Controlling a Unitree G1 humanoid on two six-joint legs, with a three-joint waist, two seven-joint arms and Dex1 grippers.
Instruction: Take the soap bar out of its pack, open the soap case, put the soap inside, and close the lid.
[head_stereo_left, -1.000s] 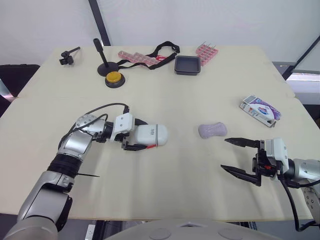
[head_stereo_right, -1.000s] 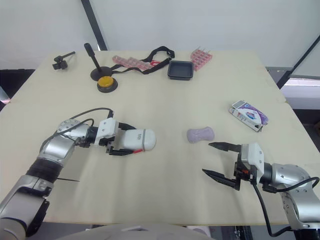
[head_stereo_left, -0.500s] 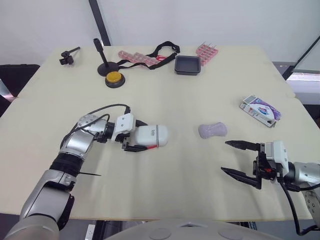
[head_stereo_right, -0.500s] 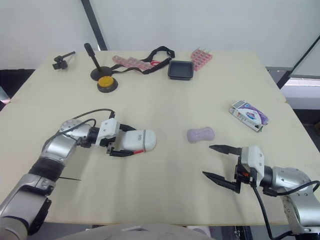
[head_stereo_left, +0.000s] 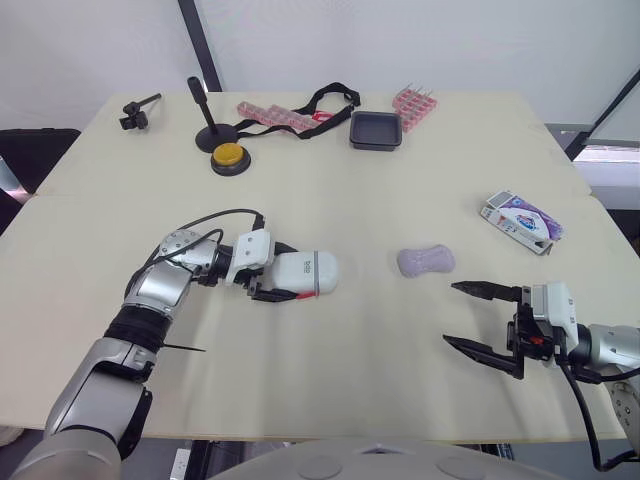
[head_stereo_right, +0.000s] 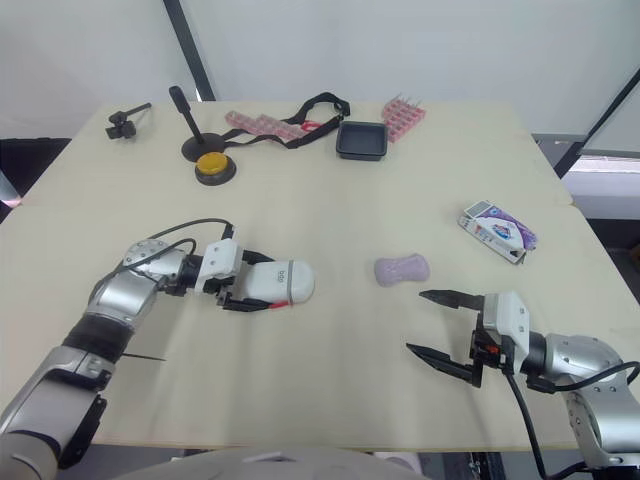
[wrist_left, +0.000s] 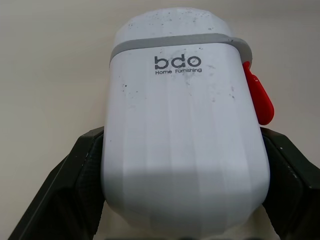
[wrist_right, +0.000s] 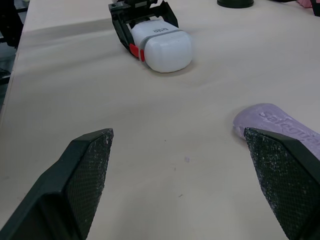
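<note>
A white soap case (head_stereo_left: 305, 272) with a red latch (wrist_left: 260, 97) lies on its side on the cream table, lid shut. My left gripper (head_stereo_left: 285, 272) is shut on the case, one black finger (wrist_left: 75, 185) pressing on each side of it. The lilac soap bar (head_stereo_left: 425, 261) lies bare on the table to the right of the case, also seen as the lilac soap bar (wrist_right: 280, 127) in the right wrist view. Its white and purple pack (head_stereo_left: 520, 220) rests further right. My right gripper (head_stereo_left: 451, 313) stands open near the front right edge, short of the soap, holding nothing.
Along the table's far side are a small black clamp (head_stereo_left: 135, 112), a black stand (head_stereo_left: 210, 125), a yellow button (head_stereo_left: 229, 158), pink strips (head_stereo_left: 272, 115), a black strap (head_stereo_left: 325, 100), a black tray (head_stereo_left: 375, 130) and a pink rack (head_stereo_left: 413, 103).
My left gripper has slid the soap case slightly to the right. The right gripper has drifted a little toward the front edge, still open.
</note>
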